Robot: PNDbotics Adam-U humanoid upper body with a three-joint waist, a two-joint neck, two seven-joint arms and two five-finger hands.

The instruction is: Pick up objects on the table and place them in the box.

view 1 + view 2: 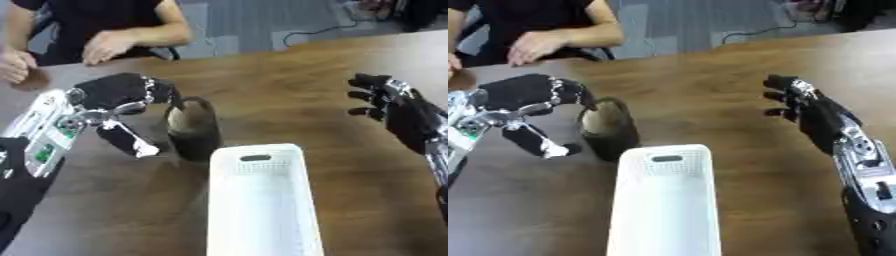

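At the left, the left hand (118,100) was positioned at the side of a dark, roughly cylindrical object (192,131) with a paler upper portion. Fingers curled toward its top edge and the thumb extended lower down, but neither was seen closed around it. The hand was therefore not holding it; contact at the fingertips could not be confirmed. The posture suggested a grasp in preparation.

The object stood upright on the wooden table (297,85), just beyond the far-left corner of the white box (262,200). The box appeared to hold nothing, so 0 items were judged placed. Its long axis ran toward the robot, within reach of both arms.

At the right, the right hand (811,112) was raised above the table with relaxed fingers, holding nothing, well apart from object and box, apparently idle.
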